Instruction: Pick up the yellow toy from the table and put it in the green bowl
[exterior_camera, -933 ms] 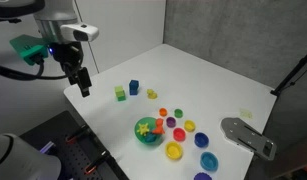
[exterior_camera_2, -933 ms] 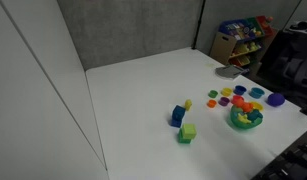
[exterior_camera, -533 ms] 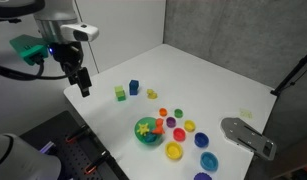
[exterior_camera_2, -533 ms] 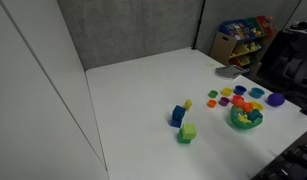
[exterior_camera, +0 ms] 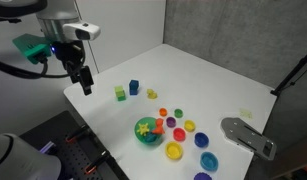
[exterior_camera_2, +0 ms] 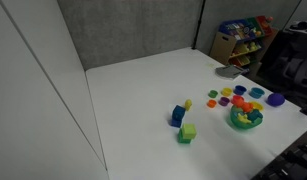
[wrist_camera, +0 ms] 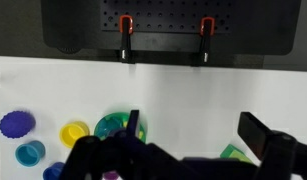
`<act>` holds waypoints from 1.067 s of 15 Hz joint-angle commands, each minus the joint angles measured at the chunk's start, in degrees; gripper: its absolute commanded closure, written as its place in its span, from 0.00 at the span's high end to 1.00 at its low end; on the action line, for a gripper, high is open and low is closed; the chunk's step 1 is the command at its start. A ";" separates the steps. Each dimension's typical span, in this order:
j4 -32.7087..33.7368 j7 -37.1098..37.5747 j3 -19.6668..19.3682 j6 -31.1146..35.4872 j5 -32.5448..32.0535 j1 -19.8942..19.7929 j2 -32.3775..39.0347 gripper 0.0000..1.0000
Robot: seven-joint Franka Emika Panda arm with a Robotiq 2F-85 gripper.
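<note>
The yellow toy [exterior_camera: 151,94] is a tiny yellow piece on the white table, right of the blue block; it also shows in an exterior view [exterior_camera_2: 189,103]. The teal-green bowl [exterior_camera: 147,133] stands near the table's front edge with an orange-yellow star toy inside. It shows in both exterior views [exterior_camera_2: 244,120] and in the wrist view [wrist_camera: 115,124]. My gripper [exterior_camera: 85,86] hangs open and empty over the table's left corner, well away from the toy. In the wrist view its fingers [wrist_camera: 198,135] are spread apart. The yellow toy is not visible there.
A green block [exterior_camera: 120,94] and a blue block [exterior_camera: 134,87] stand between the gripper and the toy. Several small coloured cups [exterior_camera: 189,127] lie beside the bowl. A grey metal plate [exterior_camera: 248,137] sits at the right table edge. Toy shelves [exterior_camera_2: 243,40] stand behind the table.
The gripper has shifted very slightly toward the blocks. Nothing on the table has moved.
</note>
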 commanded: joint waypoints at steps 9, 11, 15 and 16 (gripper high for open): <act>9.79 3.34 1.37 9.11 1.90 0.87 16.48 1.00; 11.87 4.43 1.72 11.09 1.64 0.77 20.28 1.00; 15.59 6.63 2.27 15.83 1.35 0.75 27.78 1.00; 16.47 7.25 2.42 17.10 1.24 0.77 29.74 1.00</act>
